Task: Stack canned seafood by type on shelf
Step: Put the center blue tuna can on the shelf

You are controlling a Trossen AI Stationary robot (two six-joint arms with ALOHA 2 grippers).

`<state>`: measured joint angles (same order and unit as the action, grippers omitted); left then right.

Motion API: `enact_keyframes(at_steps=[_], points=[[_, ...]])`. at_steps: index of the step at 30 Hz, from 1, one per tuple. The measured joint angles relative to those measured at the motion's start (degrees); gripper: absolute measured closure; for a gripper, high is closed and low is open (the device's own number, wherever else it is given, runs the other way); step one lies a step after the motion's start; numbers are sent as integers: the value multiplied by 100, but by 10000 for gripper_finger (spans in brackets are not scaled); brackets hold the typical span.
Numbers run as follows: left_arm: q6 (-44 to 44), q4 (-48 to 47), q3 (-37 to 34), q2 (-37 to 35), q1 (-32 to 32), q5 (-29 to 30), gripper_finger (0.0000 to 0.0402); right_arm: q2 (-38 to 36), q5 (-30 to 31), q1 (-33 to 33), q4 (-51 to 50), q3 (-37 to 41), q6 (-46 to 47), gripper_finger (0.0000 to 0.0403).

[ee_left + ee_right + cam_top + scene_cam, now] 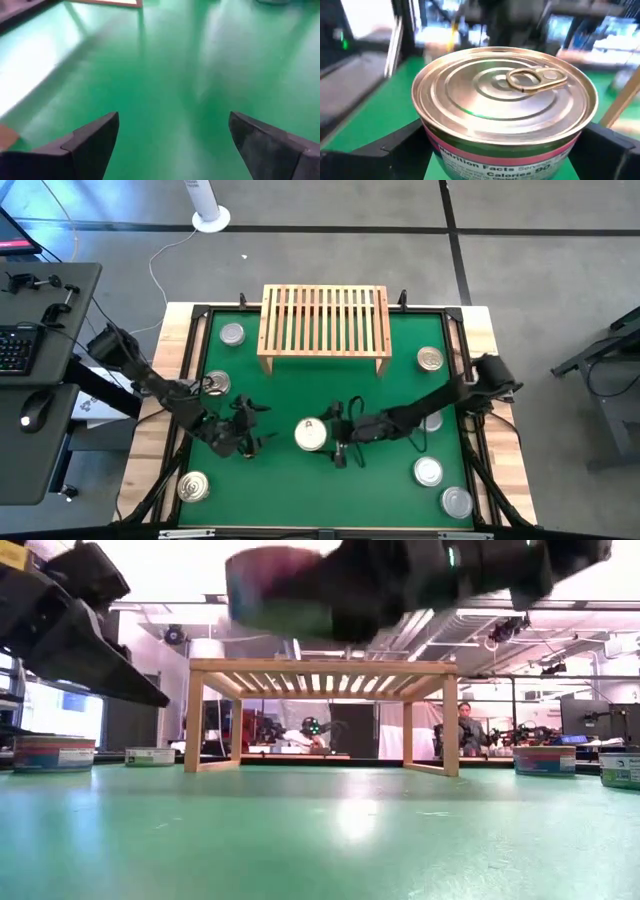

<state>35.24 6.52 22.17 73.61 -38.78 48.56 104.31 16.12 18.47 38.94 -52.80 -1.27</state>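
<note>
A tin of canned seafood (505, 95) with a gold-tan ringed top and a pull tab sits between the fingers of my right gripper (322, 436), above the middle of the green mat (300, 490). In the low view this tin (278, 590) hangs high over the mat. My left gripper (245, 430) stands open with nothing between its fingers, left of the tin and above bare mat (170, 75). The light-wood shelf (325, 320) stands on its legs at the far middle with nothing on it. My right gripper pinches the tin's side wall (440, 147) between its two fingers (402, 147), one on each opposite side. The fingers come about level from the table's right. The tin is upright, top up, and lifted clear of the mat.
More tins rest on the mat: two at the far left (232, 334) (216, 383), one at the near left (193, 486), one at the far right (430, 359), and two at the near right (428, 471) (457, 501). A desk with a keyboard (15, 345) stands off the table's left.
</note>
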Motion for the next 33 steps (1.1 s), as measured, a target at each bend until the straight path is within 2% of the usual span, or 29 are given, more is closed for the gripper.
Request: enact_keyframes(at_steps=[4, 8, 16, 23, 28, 33], points=[[24, -36, -2, -60, -167, 377, 37, -503, -99, -486, -629, -514, -365, 29], [66, -47, -2, -41, -221, 520, 37, -534, -642, -1316, -1718, -1444, -514, 29], [61, -59, -4, -42, -228, 680, 37, 563, -1499, -2885, -2879, -3538, -485, 29], [35, -70, -4, -42, -228, 759, 37, 1750, -1598, -3605, -3591, -5110, -175, 29], [14, -70, -4, -42, -225, 763, 37, 2263, -1573, -3865, -4036, -5775, -18, 29], [13, -70, -7, -42, -225, 763, 37, 2507, -1439, -4010, -4007, -5888, 85, 29]])
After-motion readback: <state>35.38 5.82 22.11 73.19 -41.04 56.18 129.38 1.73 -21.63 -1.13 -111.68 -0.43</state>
